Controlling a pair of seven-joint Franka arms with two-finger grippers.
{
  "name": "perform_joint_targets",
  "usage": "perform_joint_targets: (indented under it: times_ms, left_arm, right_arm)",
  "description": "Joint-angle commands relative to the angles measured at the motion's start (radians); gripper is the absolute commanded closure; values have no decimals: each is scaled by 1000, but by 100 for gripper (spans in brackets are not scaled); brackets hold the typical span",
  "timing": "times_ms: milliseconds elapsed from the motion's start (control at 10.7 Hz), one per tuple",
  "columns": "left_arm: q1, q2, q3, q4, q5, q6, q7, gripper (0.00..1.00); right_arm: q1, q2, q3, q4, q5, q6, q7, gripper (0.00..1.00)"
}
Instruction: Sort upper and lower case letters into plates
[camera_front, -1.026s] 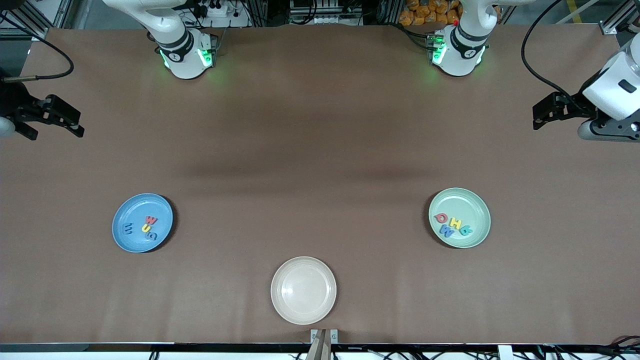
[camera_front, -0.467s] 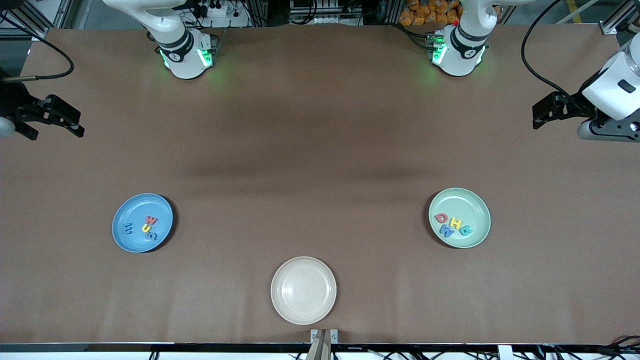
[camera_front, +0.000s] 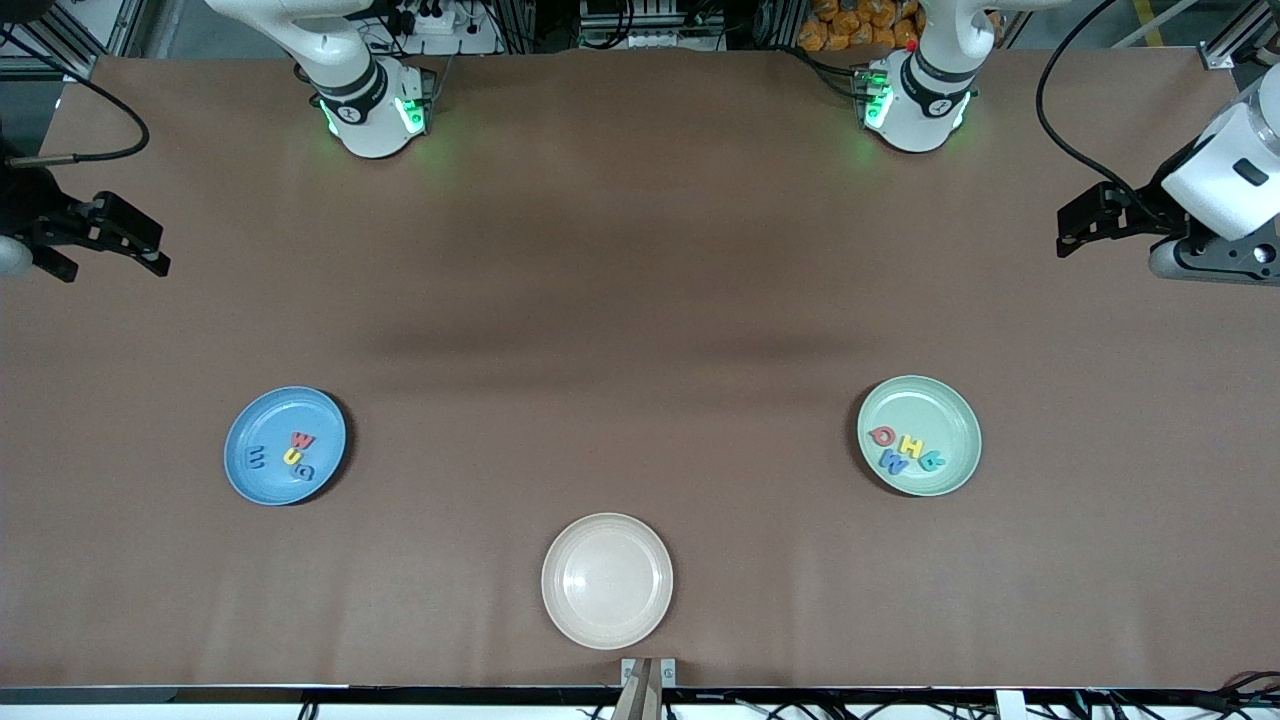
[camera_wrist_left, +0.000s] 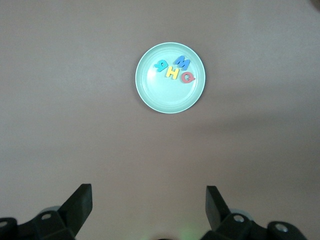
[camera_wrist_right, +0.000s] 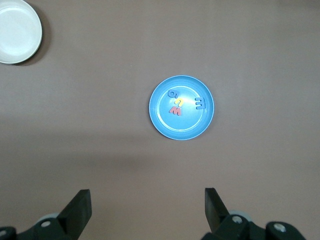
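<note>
Table: brown tabletop (camera_front: 640, 300) everywhere we look, both arm bases along one edge.
Left gripper (camera_wrist_left: 147, 200): we've got it up in the air at the left arm's end of the table, fingers spread wide, holding nothing.
Right gripper (camera_wrist_right: 147, 200): same deal at the right arm's end, wide open and empty.
Green plate (camera_front: 950, 400): toward the left arm's end; we count four letters in it, a red one (camera_front: 883, 436), yellow one (camera_front: 911, 444), blue one (camera_front: 893, 462) and teal one (camera_front: 932, 461), bunched together.
Blue plate (camera_front: 270, 410): toward the right arm's end, holding four more letters (camera_front: 298, 455), red, yellow and two blue.
Cream plate (camera_front: 607, 580): between the two, nearer the front camera.
</note>
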Motion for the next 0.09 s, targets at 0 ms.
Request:
perform_joint_targets:
  times_ms: [0]
  left_arm:
    - [7,14,-1,27,-25,-21,-3,0]
  right_arm:
    - [-11,-2,5,1,18,0,11,0]
